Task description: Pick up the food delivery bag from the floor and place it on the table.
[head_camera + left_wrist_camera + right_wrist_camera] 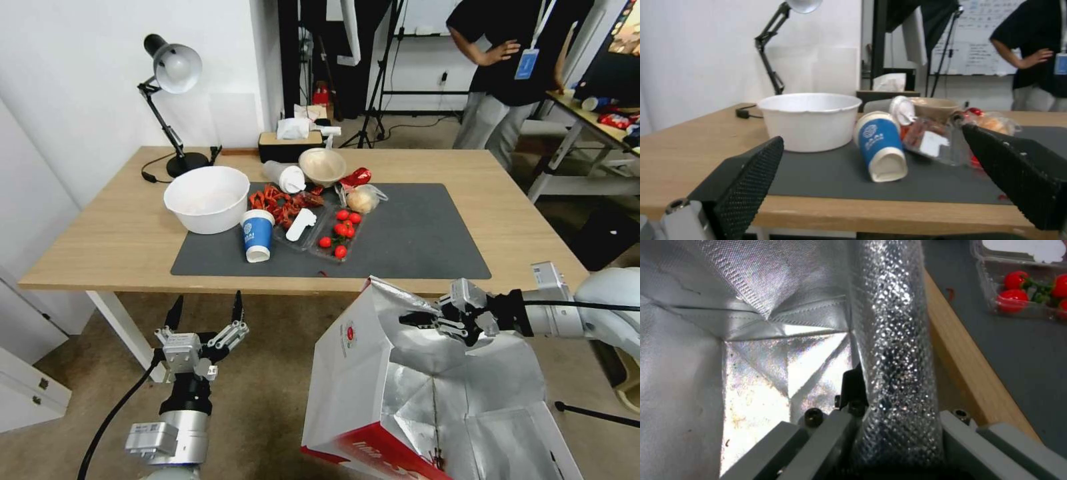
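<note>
Bag (373, 373) nearest, hanging tilted off the right gripper (417, 320), mouth gaping toward the head camera, foil lining showing, red base low. Held up at table (100, 253) height, top corner at the near edge, the rest out in front above the floor (267, 393). Not yet on the tabletop.

Right gripper closed on the bag's upper rim: in the right wrist view one finger (853, 386) inside against the foil, a fold of wall pinched between the jaws. Grip on one thin layer near a corner, not on a handle.

Left gripper (205, 310) beside the bag, well apart from it, fingers spread wide and pointing up at the table edge, holding nothing. From its wrist, fingertips (760, 160) framing a blue cup (880, 146) lying on the mat (831, 180).

Risks, judged from here:
- Paper or foil tearing at the pinch, or slipping out, since all the weight hangs from one fold; bag likely dropping back to the floor.
- Bag swinging and catching its side under the table edge if carried forward without more lift.
- Once over the mat, knocking the cup, the tomato tray (339, 230) or the white bowl (207, 197) just behind the edge; free mat lies to the right.

Farther back: lamp (173, 67), tissue box (287, 143).
</note>
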Tool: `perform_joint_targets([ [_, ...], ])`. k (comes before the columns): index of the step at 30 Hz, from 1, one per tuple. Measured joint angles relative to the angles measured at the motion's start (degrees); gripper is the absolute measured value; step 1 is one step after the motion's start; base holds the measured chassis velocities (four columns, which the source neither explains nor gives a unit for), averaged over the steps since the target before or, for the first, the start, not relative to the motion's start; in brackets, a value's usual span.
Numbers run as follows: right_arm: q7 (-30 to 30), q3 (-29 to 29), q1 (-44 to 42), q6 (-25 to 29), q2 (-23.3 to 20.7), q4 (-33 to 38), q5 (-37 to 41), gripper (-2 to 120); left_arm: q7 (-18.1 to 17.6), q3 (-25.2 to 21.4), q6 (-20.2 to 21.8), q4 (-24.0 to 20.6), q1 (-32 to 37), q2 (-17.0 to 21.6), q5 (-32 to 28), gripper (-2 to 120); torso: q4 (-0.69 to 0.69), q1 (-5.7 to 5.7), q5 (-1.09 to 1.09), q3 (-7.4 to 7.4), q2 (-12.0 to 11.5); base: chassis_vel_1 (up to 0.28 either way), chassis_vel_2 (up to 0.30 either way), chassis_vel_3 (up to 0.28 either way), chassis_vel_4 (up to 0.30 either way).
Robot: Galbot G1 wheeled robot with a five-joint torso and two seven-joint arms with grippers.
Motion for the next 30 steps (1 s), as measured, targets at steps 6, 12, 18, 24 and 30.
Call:
perform_joint_targets([
  [6,0.6,0.4,-0.1,0.0,-0.5,-0.1,0.7,0,0.9,0.1,1.2,-0.4,0.3,0.1,0.0,100,0.0,0.02,0.0,0.05,0.1,0.0,0.0,0.0,0.0],
  [12,0.9,0.9,-0.3,0.0,-0.5,0.3,1.4,0,0.5,0.1,1.4,-0.4,0.2,0.2,0.0,100,0.0,-0.07,0.0,-0.06,-0.1,0.0,0.0,0.0,0.0],
  [18,1.5,1.5,0.0,-0.3,-0.6,0.8,3.5,0,0.1,0.0,1.4,-0.3,0.1,0.3,0.0,100,0.0,-0.13,0.0,-0.14,-0.3,0.0,0.0,0.0,0.0],
  [24,4.8,2.7,2.6,-1.1,-1.6,1.4,11.3,0,-0.3,-0.2,1.4,-0.1,0.1,0.5,0.0,100,0.0,-0.19,0.0,-0.21,-0.4,0.0,0.0,0.0,0.0],
  [30,10.5,3.6,5.0,-2.7,-2.4,1.9,18.6,0,-0.4,0.0,1.3,0.1,-0.1,0.3,0.1,100,0.0,-0.22,0.0,-0.25,-0.5,0.0,0.0,0.0,0.0],
])
